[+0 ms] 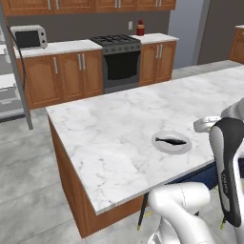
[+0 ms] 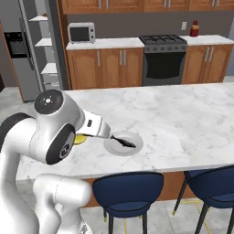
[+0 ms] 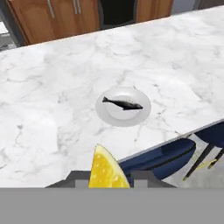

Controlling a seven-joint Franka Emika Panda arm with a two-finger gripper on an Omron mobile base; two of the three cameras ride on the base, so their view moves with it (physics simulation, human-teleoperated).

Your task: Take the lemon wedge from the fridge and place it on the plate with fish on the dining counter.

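Observation:
In the hand view my gripper (image 3: 109,178) is shut on the lemon wedge (image 3: 106,169), a yellow slice that stands up between the two dark fingertips (image 3: 81,180). Beyond it the plate with fish (image 3: 124,106) lies on the marble dining counter (image 3: 52,109), near the counter's stool-side edge. From the right base, a bit of the lemon wedge (image 2: 81,139) shows under my wrist, just left of the plate with fish (image 2: 123,143). The plate with fish (image 1: 172,142) also appears in the left base view. The fridge (image 2: 18,55) stands at the far left with its white inner shelves exposed.
Blue stools (image 2: 128,189) are tucked under the dining counter's near edge. Wood lower cabinets carry a microwave (image 2: 82,33) and a red bottle (image 2: 195,28), with a black stove between them. The marble top is bare around the plate.

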